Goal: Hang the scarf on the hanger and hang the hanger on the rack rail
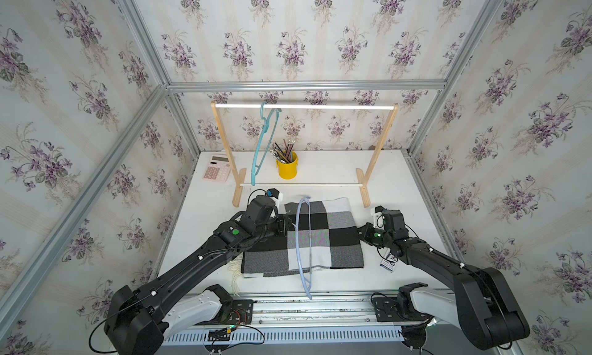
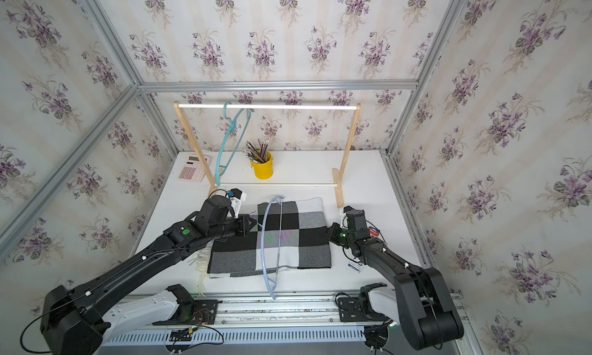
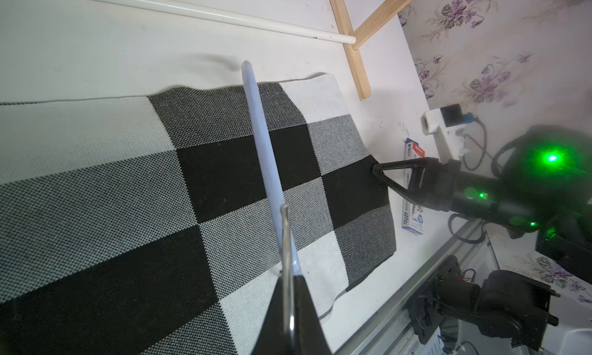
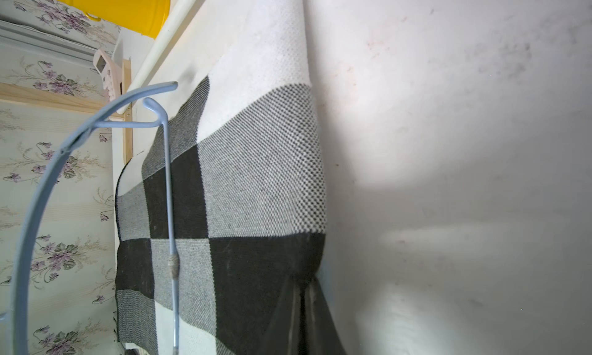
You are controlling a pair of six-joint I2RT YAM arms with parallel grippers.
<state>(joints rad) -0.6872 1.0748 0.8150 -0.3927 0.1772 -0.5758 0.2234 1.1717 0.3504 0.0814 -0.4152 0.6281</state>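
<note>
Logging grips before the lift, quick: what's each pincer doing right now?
Left pincer: closed, holding the blue hanger.
Right pincer: closed, pinching the edge of the scarf.

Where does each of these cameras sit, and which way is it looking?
Top views: high above the arms' bases, looking down at scarf and rack; left arm, right arm show.
Left wrist: on left arm, looking past left gripper, shut on hanger, across scarf to right gripper.
Right wrist: on right arm, looking past right gripper, shut on scarf, toward hanger.
All share scarf and hanger.
</note>
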